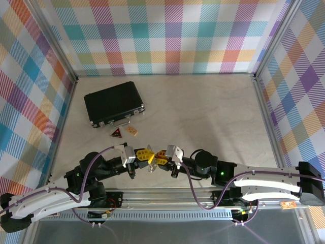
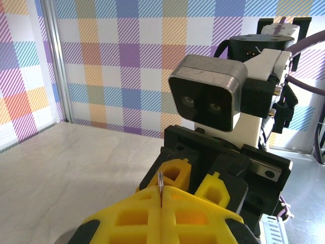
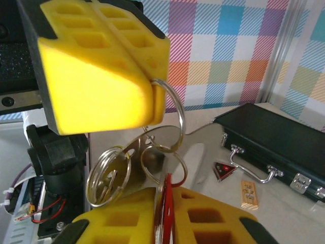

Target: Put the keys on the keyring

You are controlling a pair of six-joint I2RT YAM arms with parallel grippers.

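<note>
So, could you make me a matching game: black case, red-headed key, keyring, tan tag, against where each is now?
Things: 1 black case; 2 key; 3 keyring; 4 tan tag.
Places: A pinched in the right gripper; B on the table beside the triangular tag; C held by the left gripper; D closed, on the table's left side.
Pairs: 1-D, 2-A, 3-C, 4-B.
</note>
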